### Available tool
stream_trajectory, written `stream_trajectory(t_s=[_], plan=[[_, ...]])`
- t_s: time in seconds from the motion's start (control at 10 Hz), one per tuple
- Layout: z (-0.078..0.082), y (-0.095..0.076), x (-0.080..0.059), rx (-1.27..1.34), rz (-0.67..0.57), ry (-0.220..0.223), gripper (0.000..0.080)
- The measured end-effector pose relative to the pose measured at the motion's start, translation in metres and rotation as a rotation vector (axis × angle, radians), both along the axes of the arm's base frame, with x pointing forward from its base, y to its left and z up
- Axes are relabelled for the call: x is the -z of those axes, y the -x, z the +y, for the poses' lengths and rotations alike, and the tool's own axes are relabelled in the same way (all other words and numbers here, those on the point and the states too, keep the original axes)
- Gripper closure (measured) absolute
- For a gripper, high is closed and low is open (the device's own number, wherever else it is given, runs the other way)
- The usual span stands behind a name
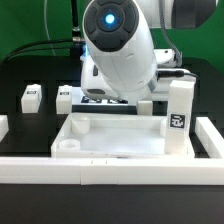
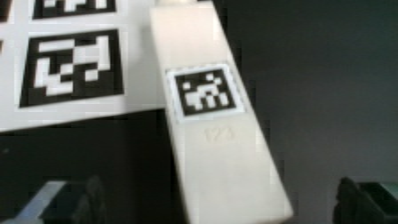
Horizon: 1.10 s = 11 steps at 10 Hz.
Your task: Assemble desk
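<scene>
Tilted well off straight down, arm (image 1: 118,45) bent low, gripper (image 2: 214,204) spread wide over leg (image 2: 217,120)

Table (image 1: 25,125): flat black top, edged by low white border rails (image 1: 110,175) along the front and both sides. Lying on it: one white tray-like tabletop (image 1: 115,138), rim up, just behind the front rail. Two short tagged white legs, the outer leg (image 1: 30,96) and the inner leg (image 1: 65,98), apart from each other, behind the tabletop toward the exterior view's left. One marker board (image 2: 71,65), flat, tags upward. One lying leg (image 2: 214,120), on its side, tag upward, just beside the marker board's edge. One upright leg (image 1: 180,105) at the tabletop's corner on the exterior view's right; whether it rests on the table or in a socket cannot be told.
</scene>
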State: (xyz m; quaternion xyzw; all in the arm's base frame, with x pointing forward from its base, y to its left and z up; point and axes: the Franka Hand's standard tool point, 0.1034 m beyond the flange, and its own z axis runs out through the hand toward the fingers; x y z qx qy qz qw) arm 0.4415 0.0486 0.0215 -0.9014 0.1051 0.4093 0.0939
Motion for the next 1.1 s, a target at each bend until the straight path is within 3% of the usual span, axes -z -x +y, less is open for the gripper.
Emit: stream_trajectory(t_s=[0.4, 0.6, 0.7, 0.9, 1.1], plan=[[0.0, 0.004, 0.005, 0.001, 0.027, 0.0, 0.0151], [0.0, 0.018, 0.003, -0.007, 0.203, -0.046, 0.0151], [-0.001, 0.01, 0.013, -0.01, 0.201, -0.043, 0.0151], [-0.002, 0.012, 0.013, -0.007, 0.19, -0.039, 0.0151], [-0.002, 0.013, 0.015, -0.006, 0.193, -0.039, 0.0415]])
